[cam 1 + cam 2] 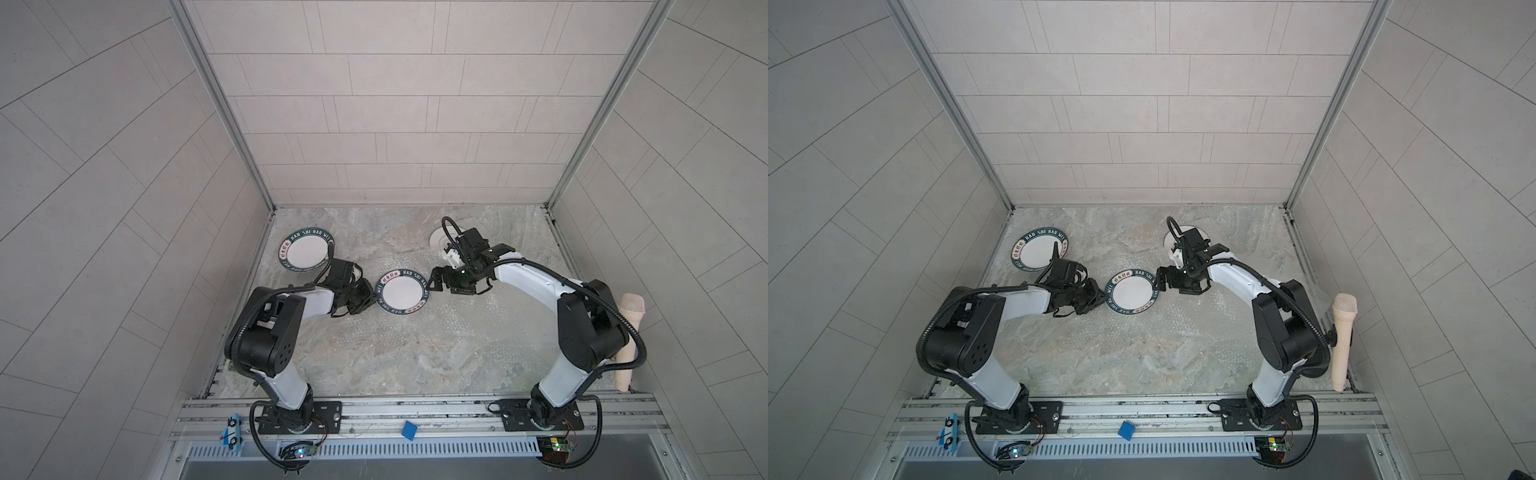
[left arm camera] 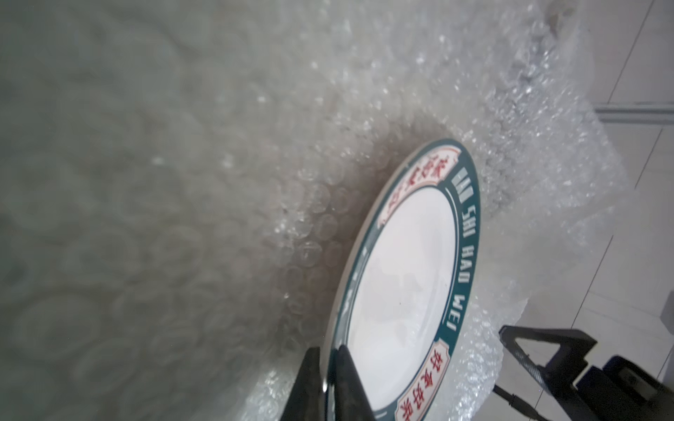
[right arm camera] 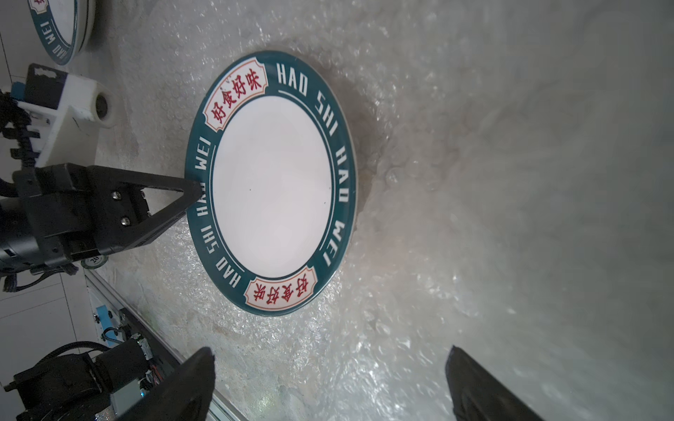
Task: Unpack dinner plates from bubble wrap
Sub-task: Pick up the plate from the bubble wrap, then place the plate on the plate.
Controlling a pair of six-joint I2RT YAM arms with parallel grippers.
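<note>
**Centre plate** [image 1: 402, 293] [image 1: 1132, 291]: round, white middle, dark green rim lettered "HAO SHI HAO WEI", with red characters in two cream panels. It lies mid-table on the wrap, face up. Whether the gripped edge is raised, I cannot tell.

**Wrap** [image 3: 437, 182]: clear, dimpled sheet spread on the table under the centre plate and reaching past it on all sides. It is nearly see-through in both top views and rumpled near the plate in the left wrist view [image 2: 255, 145].

**Left gripper** [image 1: 372, 298] [image 2: 328, 368]: jaws clenched on the centre plate's rim at the edge nearest the left arm, one finger above and one below. The right wrist view [image 3: 193, 197] shows the upper finger on the green band.

**Right gripper** [image 1: 433, 280] [image 3: 328, 364]: jaws spread wide, grasping nothing. It sits just beside the centre plate's opposite edge, over the wrap.

**Left plate** [image 1: 307, 254] [image 1: 1040, 252]: same green lettered pattern, on the table at the far left.

**White plate** [image 1: 436, 239]: at the back, a little right of centre, mostly hidden behind the right arm, so its pattern is not legible.

**Table** [image 1: 374, 361]: grey marbled top.

**Beige cylinder** [image 1: 629, 328]: stands at the table's right edge, beside the right arm.
</note>
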